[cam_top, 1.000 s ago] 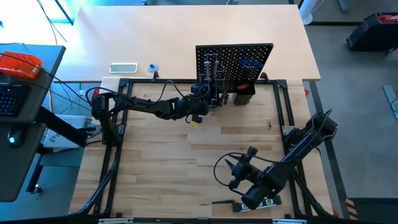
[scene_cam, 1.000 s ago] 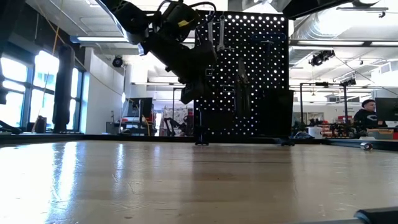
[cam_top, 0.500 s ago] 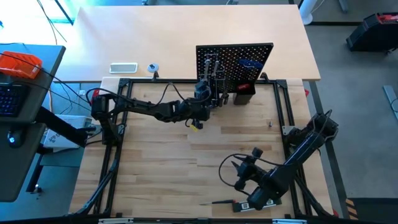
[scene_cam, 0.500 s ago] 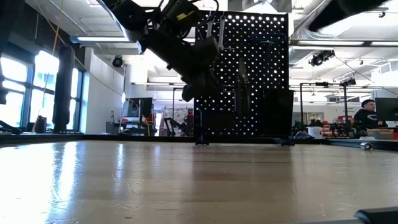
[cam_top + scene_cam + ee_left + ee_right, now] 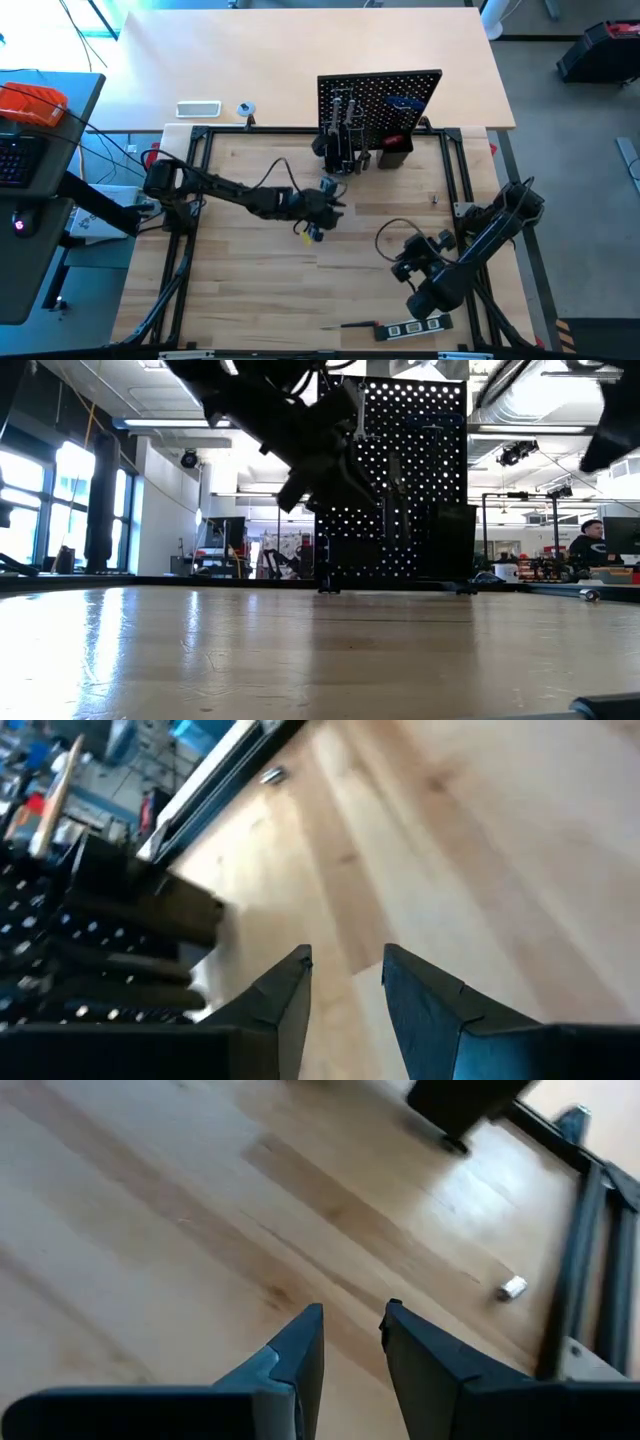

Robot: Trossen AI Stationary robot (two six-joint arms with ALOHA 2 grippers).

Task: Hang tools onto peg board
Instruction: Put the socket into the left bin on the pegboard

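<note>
The black peg board (image 5: 380, 100) stands upright at the table's far edge. Pliers and silver wrenches (image 5: 340, 115) hang on it, with a blue-handled hex key (image 5: 400, 101) high on its right and a black holder box (image 5: 393, 152) at its base. My left gripper (image 5: 336, 203) hovers in front of the board, empty, its fingers (image 5: 290, 990) a narrow gap apart. My right gripper (image 5: 412, 250) hovers over the table's right half, also empty and narrowly open in the right wrist view (image 5: 352, 1312). A black marked level (image 5: 415, 328) and a small screwdriver (image 5: 355, 325) lie flat at the near edge.
A small silver piece (image 5: 434, 199) lies on the wood right of centre and shows in the right wrist view (image 5: 513, 1287). The black frame rail (image 5: 300, 129) borders the work area. A white tray (image 5: 198, 108) lies beyond it at the far left. Bare wood lies mid-table.
My left gripper has drawn back from the tools on the peg board toward the table's near edge and a little right, empty. My right gripper has gone toward the right and far side, away from the level and screwdriver, which have stayed where they lay.
</note>
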